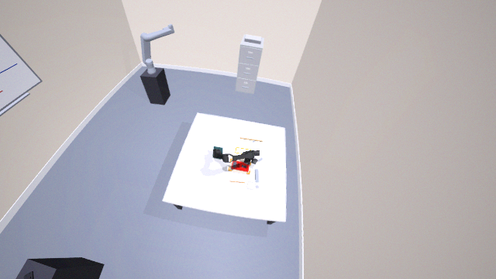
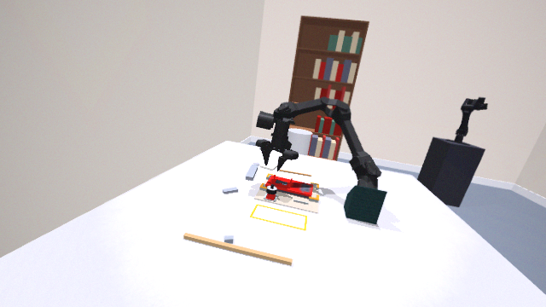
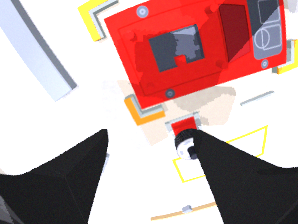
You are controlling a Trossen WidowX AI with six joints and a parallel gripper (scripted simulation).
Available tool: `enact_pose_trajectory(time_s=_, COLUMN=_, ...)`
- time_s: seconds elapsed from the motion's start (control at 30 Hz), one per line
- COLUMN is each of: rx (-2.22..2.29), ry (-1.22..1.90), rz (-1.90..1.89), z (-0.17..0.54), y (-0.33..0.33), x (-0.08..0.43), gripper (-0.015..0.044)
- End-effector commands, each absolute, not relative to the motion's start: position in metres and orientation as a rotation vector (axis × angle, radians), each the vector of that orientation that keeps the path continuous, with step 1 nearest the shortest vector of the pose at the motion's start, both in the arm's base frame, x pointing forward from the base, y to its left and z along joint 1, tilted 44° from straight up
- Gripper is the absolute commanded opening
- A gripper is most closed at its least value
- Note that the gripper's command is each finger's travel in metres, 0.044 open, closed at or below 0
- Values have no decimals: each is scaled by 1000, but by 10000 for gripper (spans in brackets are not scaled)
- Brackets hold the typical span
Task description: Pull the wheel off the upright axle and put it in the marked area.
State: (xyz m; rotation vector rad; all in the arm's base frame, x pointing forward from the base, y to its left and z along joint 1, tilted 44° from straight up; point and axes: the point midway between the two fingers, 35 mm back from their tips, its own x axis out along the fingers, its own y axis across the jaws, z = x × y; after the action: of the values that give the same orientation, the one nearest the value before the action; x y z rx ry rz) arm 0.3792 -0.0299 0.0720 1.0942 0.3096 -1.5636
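bright even light, soft pale shadows on the white table point(image 2: 128, 239), slightly blurry wrist view

You have one red fixture point(image 2: 292, 186), one wheel point(image 2: 270, 194), one yellow-outlined area point(image 2: 278, 217), two wooden strips point(image 2: 237, 249), three small grey blocks point(image 2: 229, 190), and one dark green cube point(image 2: 365, 205).
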Motion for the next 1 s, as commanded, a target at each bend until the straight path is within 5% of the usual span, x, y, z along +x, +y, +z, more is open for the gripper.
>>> enact_pose_trajectory(time_s=0.0, rx=837, ry=508, rz=-1536, z=38, y=18, x=375, gripper=300)
enact_pose_trajectory(time_s=0.6, rx=676, ry=606, rz=-1507, z=25, y=38, x=361, gripper=300)
enact_pose_trajectory(time_s=0.97, rx=674, ry=603, rz=-1507, z=-25, y=-8, x=361, gripper=300)
